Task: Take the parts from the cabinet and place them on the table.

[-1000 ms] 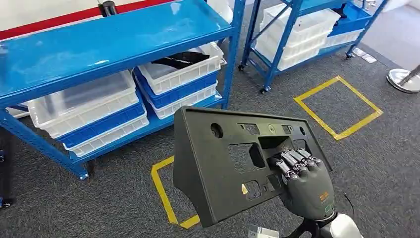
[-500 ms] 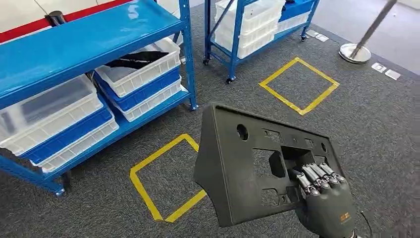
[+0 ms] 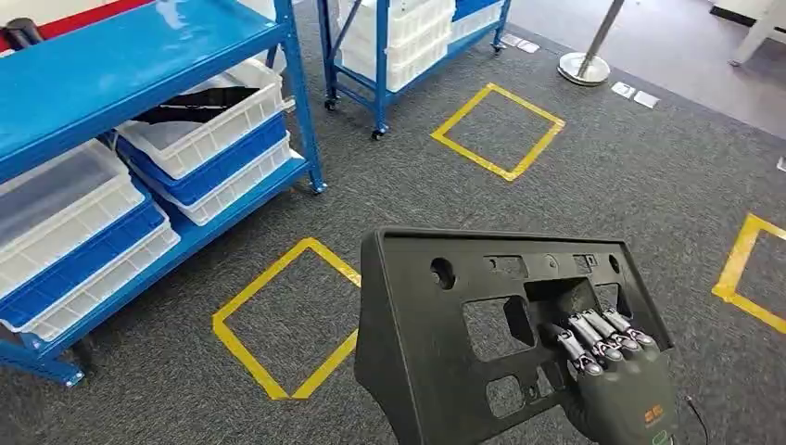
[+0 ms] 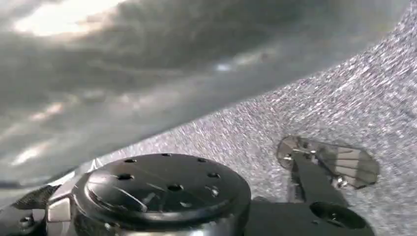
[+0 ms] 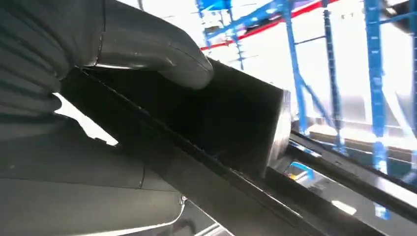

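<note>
You are looking down at grey carpet, with the right hand [image 3: 619, 389] at 5 o'clock in the head view. Its silver fingers [image 3: 598, 338] are curled through a cutout in the large, dark grey, moulded plastic panel [image 3: 445, 334], and the wrist view shows the thick grey thumb [image 5: 152, 49] pressed on the panel's edge, so the hand grips the part firmly. The panel is held up off the floor, tilted, its perforated face toward you, covering 5 to 6 o'clock.

At 9 to 11 o'clock stands the blue metal shelving cabinet [image 3: 120, 65], its lower shelf carrying white plastic bins [image 3: 218, 111] stacked with blue ones; one white bin holds a black part [image 3: 190, 102]. A second blue rack [image 3: 371, 56] sits at 12 o'clock. Yellow tape squares [image 3: 496, 130] mark the floor at 1 and 7 o'clock.

The left wrist view is blurred; you cannot tell the left hand's state.
</note>
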Controlling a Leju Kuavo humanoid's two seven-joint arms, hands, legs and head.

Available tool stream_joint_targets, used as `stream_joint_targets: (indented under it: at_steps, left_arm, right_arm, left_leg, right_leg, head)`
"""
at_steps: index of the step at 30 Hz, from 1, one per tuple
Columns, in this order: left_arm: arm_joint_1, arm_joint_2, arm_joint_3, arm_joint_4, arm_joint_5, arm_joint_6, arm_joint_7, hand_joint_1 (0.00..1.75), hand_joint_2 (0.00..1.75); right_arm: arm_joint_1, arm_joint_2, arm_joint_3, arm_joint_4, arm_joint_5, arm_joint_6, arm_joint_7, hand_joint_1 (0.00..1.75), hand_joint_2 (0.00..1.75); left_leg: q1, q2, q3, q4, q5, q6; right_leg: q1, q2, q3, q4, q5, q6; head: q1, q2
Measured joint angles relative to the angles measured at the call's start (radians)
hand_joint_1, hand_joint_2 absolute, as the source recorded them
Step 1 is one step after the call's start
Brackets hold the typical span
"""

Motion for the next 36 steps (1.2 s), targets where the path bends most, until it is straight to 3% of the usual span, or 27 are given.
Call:
stream_joint_targets:
  at_steps: [1,2,3,4,6,7,8,10,11,12,13,14,16,17,18,21,22,23,24,26,27,28,30,32,33,34,36]
  left_arm:
    - [-0.001,0.000,0.000,0.000,0.000,0.000,0.000,0.00,0.00]
    - [-0.002,0.000,0.000,-0.001,0.000,0.000,0.000,0.00,0.00]
    - [-0.002,-0.001,0.000,-0.003,0.000,0.000,0.000,0.00,0.00]
    - [-0.002,-0.001,0.001,-0.003,0.000,0.000,0.000,0.00,0.00]
    - [-0.003,-0.002,0.001,-0.004,0.000,0.000,0.000,0.00,0.00]
    - [-0.002,-0.004,0.001,-0.003,0.000,0.000,0.000,0.00,0.00]
    - [-0.001,-0.003,0.003,-0.004,0.000,0.000,0.000,0.00,0.00]
    - [0.001,-0.002,0.005,-0.004,0.000,0.000,0.000,0.00,0.00]
    - [0.003,-0.002,0.006,-0.004,0.000,0.000,0.000,0.00,0.00]
    - [0.003,-0.001,0.006,-0.004,0.000,0.000,0.000,0.00,0.00]
    - [0.003,0.000,0.006,-0.004,0.000,0.000,0.000,0.00,0.00]
    - [0.003,0.000,0.006,-0.004,0.000,0.000,0.000,0.00,0.00]
    - [0.003,0.000,0.006,-0.005,0.000,0.000,0.000,0.00,0.00]
    - [0.003,0.001,0.006,-0.005,0.000,0.000,0.000,0.00,0.00]
    - [0.003,0.003,0.007,-0.005,0.000,0.000,0.000,0.00,0.00]
    - [0.002,0.001,0.007,-0.005,0.000,0.000,0.000,0.00,0.00]
    - [0.004,-0.002,0.008,-0.005,0.000,0.000,0.000,0.00,0.00]
    - [0.001,0.000,0.008,-0.006,0.000,0.000,-0.003,0.00,0.00]
    - [0.000,-0.002,0.008,-0.006,0.000,-0.003,-0.014,0.00,0.00]
    - [0.001,-0.001,0.008,-0.006,-0.002,-0.011,-0.025,0.00,0.00]
    - [0.001,-0.002,0.008,-0.006,-0.002,-0.012,-0.027,0.00,0.00]
    - [0.001,-0.002,0.008,-0.006,-0.002,-0.012,-0.027,0.00,0.00]
    - [0.000,-0.001,0.008,-0.006,-0.002,-0.012,-0.028,0.00,0.00]
    - [-0.006,-0.001,0.008,-0.006,-0.002,-0.012,-0.031,0.00,0.00]
    - [-0.008,0.005,0.008,-0.010,-0.002,-0.011,-0.031,0.00,0.00]
    - [-0.011,-0.002,0.008,-0.008,-0.002,-0.012,-0.032,0.00,0.00]
    - [-0.014,0.000,0.008,-0.008,-0.002,-0.011,-0.033,0.00,0.00]
  right_arm:
    - [0.000,0.000,0.000,0.000,0.000,0.000,0.000,1.75,1.75]
    - [-0.001,0.000,0.000,0.000,0.000,0.000,0.000,1.75,1.75]
    - [-0.004,-0.001,0.000,-0.001,0.000,0.000,0.000,1.75,1.75]
    - [-0.004,-0.001,-0.001,-0.002,0.000,0.000,0.000,1.75,1.75]
    - [0.000,-0.005,-0.003,-0.003,0.000,0.000,0.000,1.75,1.75]
    - [0.000,-0.005,-0.003,-0.003,0.000,0.000,0.000,1.75,1.75]
    - [0.001,-0.005,-0.003,-0.004,0.000,0.000,0.000,1.75,1.75]
    - [0.000,-0.005,-0.003,-0.004,0.000,0.000,0.000,1.75,1.75]
    - [0.000,-0.004,-0.003,-0.004,0.000,0.000,0.000,1.75,1.75]
    - [0.000,-0.004,-0.003,-0.004,0.000,0.000,0.000,1.75,1.75]
    - [0.000,-0.004,-0.003,-0.004,0.000,0.000,0.000,1.75,1.75]
    - [0.000,-0.004,-0.003,-0.004,0.000,0.000,0.000,1.75,1.75]
    - [0.000,-0.004,-0.003,-0.004,0.000,0.000,0.000,1.75,1.75]
    - [0.001,-0.004,-0.003,-0.004,0.000,0.000,0.000,1.75,1.75]
    - [-0.002,-0.003,-0.003,-0.004,0.000,0.000,0.000,1.75,1.75]
    - [0.000,-0.004,-0.003,-0.005,0.000,0.000,0.000,1.75,1.75]
    - [0.002,-0.004,-0.002,-0.005,0.000,0.000,0.000,1.75,1.75]
    - [0.003,-0.006,-0.002,-0.008,0.000,0.000,0.000,1.75,1.75]
    - [0.001,-0.008,-0.006,-0.010,0.001,-0.003,0.004,1.75,1.75]
    - [0.011,-0.008,-0.013,-0.010,0.005,-0.008,0.011,1.75,1.75]
    - [0.023,-0.009,-0.017,-0.010,0.005,-0.010,0.012,1.75,1.75]
    - [0.032,-0.010,-0.022,-0.011,0.005,-0.014,0.012,1.75,1.75]
    - [0.040,-0.011,-0.027,-0.012,0.005,-0.017,0.013,1.75,1.75]
    - [0.048,-0.012,-0.033,-0.016,0.006,-0.024,0.015,1.75,1.75]
    - [0.047,-0.011,-0.033,-0.015,0.006,-0.026,0.015,1.75,1.75]
    - [0.054,-0.015,-0.037,-0.018,0.006,-0.029,0.015,1.75,1.75]
    - [0.058,-0.014,-0.041,-0.021,0.006,-0.031,0.016,1.75,1.75]
  left_leg:
    - [0.002,0.009,-0.008,0.000,0.008,-0.007]
    - [0.000,0.018,-0.010,0.001,0.016,-0.016]
    - [0.000,0.026,-0.017,0.001,0.025,-0.025]
    - [-0.001,0.036,-0.013,-0.007,0.037,-0.032]
    - [0.005,0.055,-0.013,-0.016,0.058,-0.044]
    - [0.005,0.059,-0.019,-0.019,0.059,-0.053]
    - [0.013,0.012,-0.028,0.001,0.014,-0.057]
    - [0.010,-0.059,-0.053,0.124,-0.112,-0.051]
    - [0.007,-0.075,-0.071,0.211,-0.160,-0.050]
    - [0.004,-0.082,-0.082,0.283,-0.184,-0.046]
    - [0.002,-0.083,-0.074,0.302,-0.182,-0.042]
    - [-0.001,-0.083,-0.040,0.272,-0.162,-0.036]
    - [-0.003,-0.098,0.070,0.118,-0.105,-0.022]
    - [-0.003,-0.143,0.111,0.041,-0.111,-0.011]
    - [-0.001,-0.179,0.122,0.025,-0.115,-0.012]
    - [-0.014,-0.150,0.117,0.021,-0.106,-0.012]
    - [-0.008,-0.132,0.112,0.009,-0.092,-0.008]
    - [-0.002,-0.113,0.108,0.001,-0.086,-0.005]
    - [0.000,-0.100,0.100,0.000,-0.079,0.006]
    - [0.002,-0.071,0.084,0.000,-0.071,0.005]
    - [0.003,-0.053,0.077,0.000,-0.066,0.004]
    - [0.005,-0.040,0.072,0.000,-0.063,-0.001]
    - [0.013,-0.010,0.066,0.001,-0.058,-0.010]
    - [0.022,0.009,0.068,0.002,-0.055,-0.023]
    - [0.015,0.016,0.066,-0.003,-0.052,-0.033]
    - [0.011,0.023,0.065,-0.004,-0.047,-0.043]
    - [0.011,0.032,0.067,-0.005,-0.039,-0.053]
  right_leg:
    - [-0.004,-0.020,0.066,-0.086,0.018,0.010]
    - [-0.008,-0.062,0.146,-0.194,0.002,0.009]
    - [0.015,-0.071,0.204,-0.289,-0.031,-0.006]
    - [0.018,-0.063,0.187,-0.278,-0.027,-0.024]
    - [0.026,-0.045,0.159,-0.276,-0.015,-0.039]
    - [0.026,-0.034,0.151,-0.283,-0.002,-0.058]
    - [0.014,-0.026,0.149,-0.281,0.008,-0.072]
    - [0.019,-0.012,0.130,-0.278,0.026,-0.098]
    - [0.024,-0.001,0.119,-0.275,0.035,-0.103]
    - [0.031,0.012,0.104,-0.269,0.042,-0.106]
    - [0.035,0.023,0.090,-0.262,0.047,-0.106]
    - [0.039,0.037,0.076,-0.253,0.051,-0.106]
    - [0.042,0.062,0.054,-0.232,0.053,-0.104]
    - [0.038,0.072,0.043,-0.219,0.053,-0.103]
    - [0.044,0.078,0.026,-0.209,0.058,-0.096]
    - [0.025,0.109,0.012,-0.211,0.079,-0.072]
    - [0.041,0.125,0.004,-0.212,0.089,-0.060]
    - [0.032,0.083,-0.010,-0.197,0.071,-0.066]
    - [0.037,0.041,-0.033,-0.158,0.034,-0.072]
    - [0.027,0.017,-0.084,-0.027,-0.036,-0.072]
    - [0.019,0.013,-0.101,0.034,-0.054,-0.064]
    - [0.013,0.011,-0.103,0.061,-0.050,-0.053]
    - [-0.001,0.003,-0.046,-0.008,-0.009,-0.018]
    - [-0.016,-0.038,0.079,-0.200,0.033,0.016]
    - [-0.003,-0.069,0.108,-0.242,0.007,0.016]
    - [0.012,-0.049,0.096,-0.229,0.024,-0.005]
    - [0.012,-0.037,0.080,-0.230,0.018,-0.027]
  head:
    - [0.000,0.000]
    - [0.002,0.000]
    - [0.004,0.000]
    - [-0.003,0.000]
    - [-0.003,0.000]
    - [-0.002,0.000]
    - [-0.005,0.000]
    - [-0.011,0.000]
    - [-0.014,0.000]
    - [-0.014,0.000]
    - [-0.013,0.000]
    - [-0.014,0.000]
    - [-0.014,0.000]
    - [-0.013,0.000]
    - [-0.011,0.000]
    - [-0.018,0.000]
    - [-0.017,0.000]
    - [-0.019,0.000]
    - [-0.012,0.000]
    - [-0.005,0.000]
    - [-0.004,0.000]
    - [-0.004,0.000]
    - [-0.005,0.000]
    - [-0.003,0.000]
    - [0.003,0.000]
    - [0.003,0.000]
    - [0.000,0.000]
